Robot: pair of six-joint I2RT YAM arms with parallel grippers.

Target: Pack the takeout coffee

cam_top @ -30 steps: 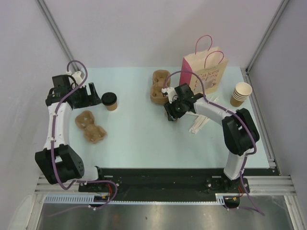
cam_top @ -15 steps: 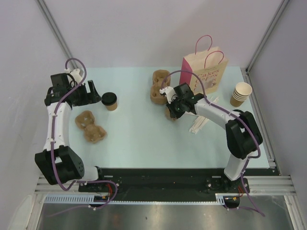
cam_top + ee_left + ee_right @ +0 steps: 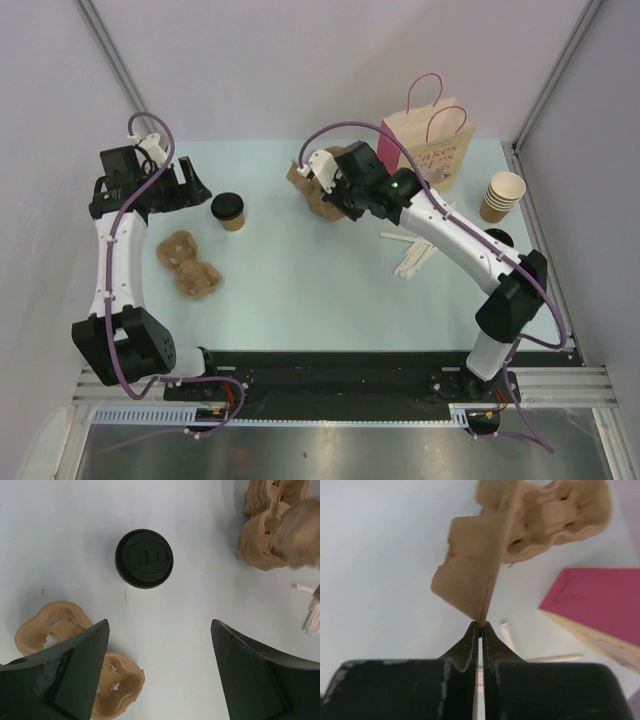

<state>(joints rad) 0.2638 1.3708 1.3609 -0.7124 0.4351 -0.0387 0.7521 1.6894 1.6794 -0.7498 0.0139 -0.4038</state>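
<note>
Right fingers [image 3: 470,642] pinch edge of brown cardboard cup sleeve [image 3: 470,575].
Left fingers [image 3: 80,670] wide apart, empty, near black-lidded brown paper cup [image 3: 229,210] on bench [image 3: 290,270].

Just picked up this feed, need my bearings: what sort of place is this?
Probably a test cell staged as a coffee takeout counter: lidded coffee, pulp carriers, paper bag, spare cups.
</note>
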